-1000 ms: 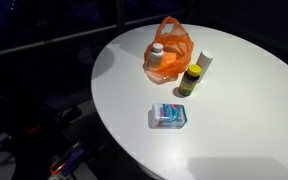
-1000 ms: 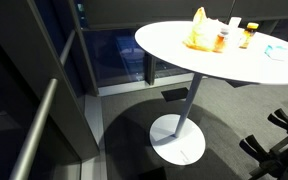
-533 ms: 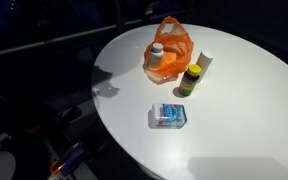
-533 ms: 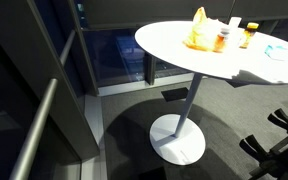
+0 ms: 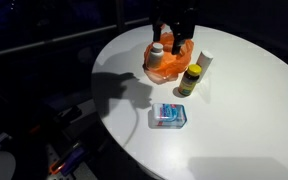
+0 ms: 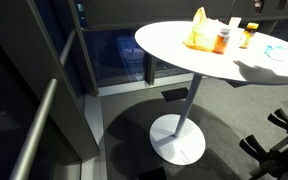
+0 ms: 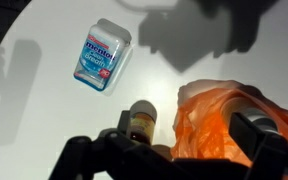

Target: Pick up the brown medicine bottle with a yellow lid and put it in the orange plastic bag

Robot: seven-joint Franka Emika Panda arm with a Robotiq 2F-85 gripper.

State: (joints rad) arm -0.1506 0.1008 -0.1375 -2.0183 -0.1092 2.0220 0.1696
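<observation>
Your gripper (image 5: 174, 25) is hanging over the white surface (image 5: 244, 110) with its jaws spread wide and gripping nothing. The arm above it is cut off by the frame's top edge. The brown bottle (image 5: 190, 79) is standing upright just beside the orange bag (image 5: 170, 42), outside it. In the wrist view the gripper's dark body is partly hiding the bottle, and a mint box (image 7: 102, 54) is lying well apart.
</observation>
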